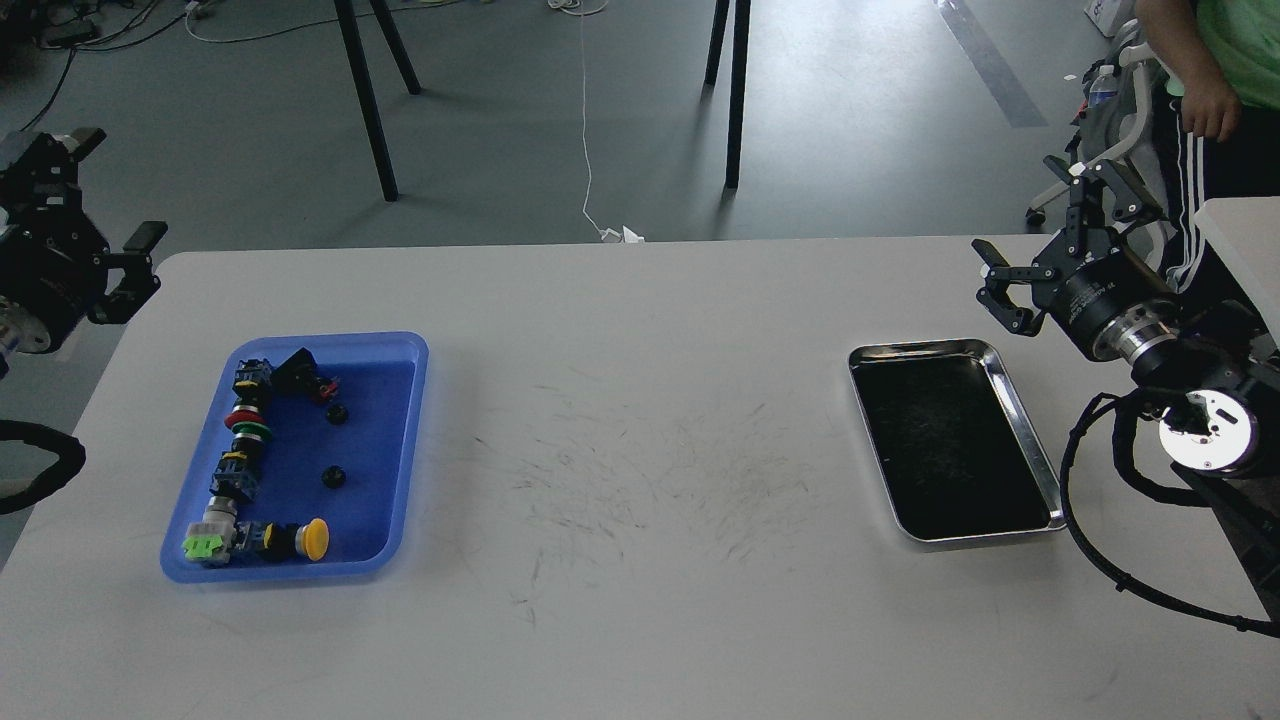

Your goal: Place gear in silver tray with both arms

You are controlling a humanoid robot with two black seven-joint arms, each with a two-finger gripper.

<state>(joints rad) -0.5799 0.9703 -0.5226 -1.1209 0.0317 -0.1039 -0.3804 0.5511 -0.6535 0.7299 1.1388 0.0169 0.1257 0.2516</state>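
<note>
1. The white scuffed table [640, 330] filled the lower two-thirds of the frame.
2. The blue plastic tray [405, 440] of switch parts sat left of centre.
3. The shiny silver metal tray [1030, 430] lay right, bare.
4. My right claw [1040, 225] hung spread and held nothing, upper right.
5. My left claw [115, 200], upper left, spread wide, held nothing.
6. Two small black gears [337, 413] rested in the blue tray.

Head view under even, diffuse overhead light; brightness moderate, colours slightly cool. The white tabletop [640, 420] is evenly lit, its scuff marks sharp. Shadows are faint and soft, seen along the near rim of the blue tray [300, 575]. The silver tray [1030, 440] shows bright glints on its polished rim and a dark, dull-reflecting bottom. Focus is crisp throughout; no motion blur.
</note>
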